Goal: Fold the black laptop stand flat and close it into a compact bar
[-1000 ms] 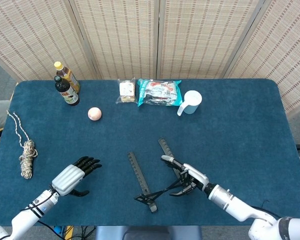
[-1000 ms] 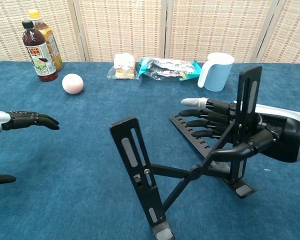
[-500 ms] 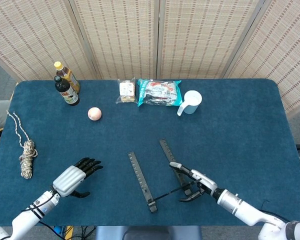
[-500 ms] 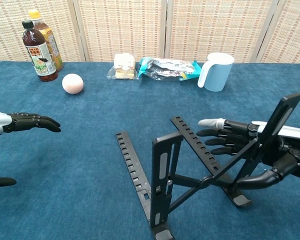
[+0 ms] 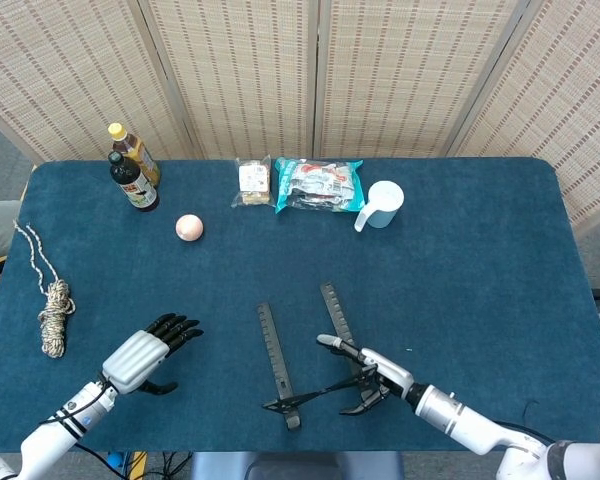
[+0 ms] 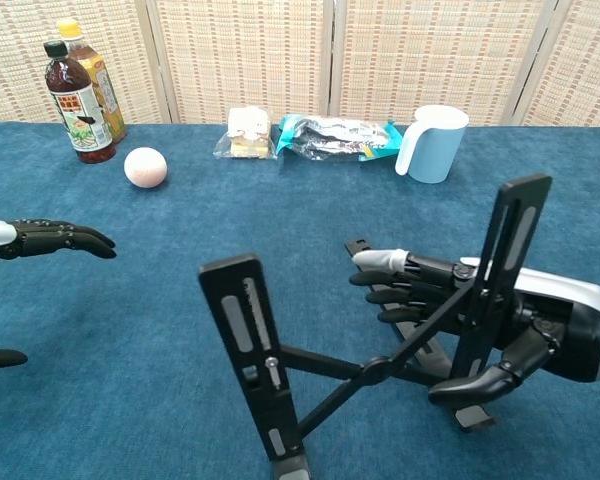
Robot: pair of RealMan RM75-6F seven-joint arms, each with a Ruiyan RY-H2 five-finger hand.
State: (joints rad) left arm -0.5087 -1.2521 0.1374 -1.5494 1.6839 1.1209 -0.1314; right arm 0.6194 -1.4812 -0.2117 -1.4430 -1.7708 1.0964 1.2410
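Laptop stand [image 6: 280, 370] reopened, right robot hand [image 6: 480, 320] open beside it.

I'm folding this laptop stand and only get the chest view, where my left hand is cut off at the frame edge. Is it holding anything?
Observer: No. In the head view the left hand is open and empty, well to the left of the laptop stand and not touching it.
Operator: Are the base rails together yet?
Observer: No. From above, the two toothed rails lie apart on the table, with a clear gap between them.
Operator: Anything further left that I can't see?
Observer: A coiled rope lies near the table's left edge.
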